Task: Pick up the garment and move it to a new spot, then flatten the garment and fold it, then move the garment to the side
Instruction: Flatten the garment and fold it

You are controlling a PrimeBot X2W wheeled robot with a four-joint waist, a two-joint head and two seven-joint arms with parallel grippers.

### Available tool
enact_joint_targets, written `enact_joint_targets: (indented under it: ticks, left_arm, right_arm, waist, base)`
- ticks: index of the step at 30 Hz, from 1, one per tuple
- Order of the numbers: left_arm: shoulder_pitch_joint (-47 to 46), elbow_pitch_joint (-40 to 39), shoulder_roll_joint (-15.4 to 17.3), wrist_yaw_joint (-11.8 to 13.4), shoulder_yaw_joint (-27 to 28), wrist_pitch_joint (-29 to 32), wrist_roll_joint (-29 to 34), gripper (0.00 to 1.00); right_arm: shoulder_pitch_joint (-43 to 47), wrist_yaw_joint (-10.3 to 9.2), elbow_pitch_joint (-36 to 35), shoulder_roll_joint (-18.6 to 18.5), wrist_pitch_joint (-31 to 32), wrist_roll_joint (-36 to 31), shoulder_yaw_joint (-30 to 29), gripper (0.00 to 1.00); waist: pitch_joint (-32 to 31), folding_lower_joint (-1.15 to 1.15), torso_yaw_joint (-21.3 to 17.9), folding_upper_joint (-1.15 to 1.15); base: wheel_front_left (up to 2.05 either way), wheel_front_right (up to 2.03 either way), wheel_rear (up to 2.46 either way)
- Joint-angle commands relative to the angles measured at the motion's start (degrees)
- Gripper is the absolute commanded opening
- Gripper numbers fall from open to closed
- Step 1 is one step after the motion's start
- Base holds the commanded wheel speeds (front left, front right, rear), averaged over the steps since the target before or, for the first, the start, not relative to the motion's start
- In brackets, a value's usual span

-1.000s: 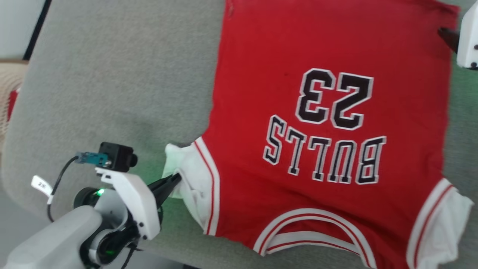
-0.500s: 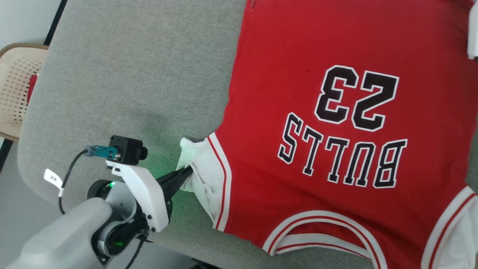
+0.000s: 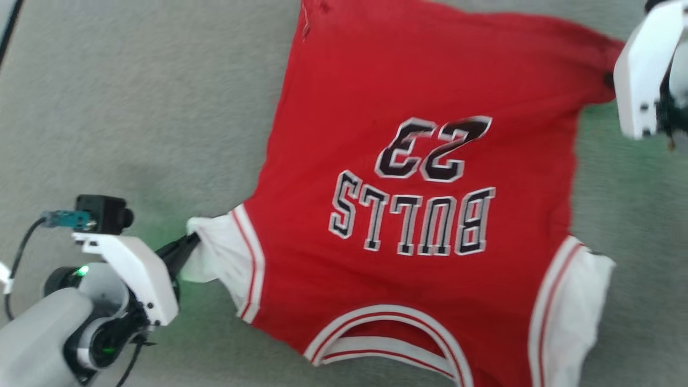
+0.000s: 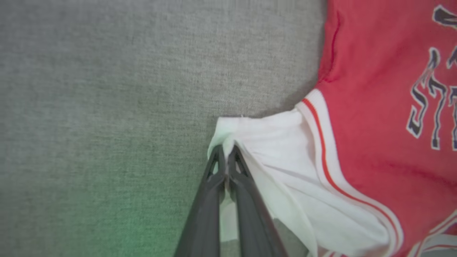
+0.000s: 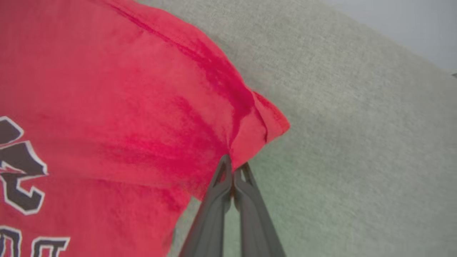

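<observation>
Head view, lower left of frame: left gripper (image 3: 189, 246) lies low over the gray fabric surface (image 3: 123, 107), fingers pointing right. A green glow tints the fabric just around it.

Left wrist view: the jaws are pressed together with a fold of the white sleeve (image 4: 285, 150) pinched between the tips. The sleeve cloth bunches up at the pinch point and drapes down the right side of the fingers.

Centre of head view: the garment (image 3: 408, 279) lies spread on the gray surface, print side up. The black lettering (image 3: 414, 220) and the numerals (image 3: 432, 148) above it read upside down. The striped collar (image 3: 387, 336) is at the bottom edge of the frame and the hem runs toward the top. The cloth is rippled across the numerals. A second white sleeve (image 3: 570, 306) lies at lower right, loose on the surface.

Upper right of head view: right gripper (image 3: 611, 81) meets the garment's red hem corner (image 5: 264, 121). Right wrist view: its jaws are clamped together on the cloth just below that corner, with creases radiating from the grip.
</observation>
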Motion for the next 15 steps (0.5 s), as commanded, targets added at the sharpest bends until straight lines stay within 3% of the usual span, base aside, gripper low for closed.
enact_joint_targets:
  ticks: [1,8,15]
  left_arm:
    - [0.85,-0.21,0.45,0.68,0.22,-0.37,-0.05,0.0]
    - [2.73,-3.76,4.21,2.96,1.1,-0.75,-0.56,0.0]
    - [2.9,-6.43,5.85,4.49,1.63,-0.44,-0.84,0.0]
  right_arm:
    - [2.12,-0.14,-2.01,-0.91,0.65,1.15,0.28,0.0]
    - [16.54,-0.13,-21.37,-3.26,5.42,6.42,-2.99,0.0]
    - [34.49,-0.13,-36.44,1.25,10.35,5.76,-11.33,0.0]
  waist:
    - [-2.11,0.0,-2.85,0.0]
    - [-3.89,0.0,-7.33,0.0]
    - [-3.84,0.0,-9.39,0.0]
  base:
    - [0.0,0.0,0.0]
    - [0.0,0.0,0.0]
    - [0.0,0.0,0.0]
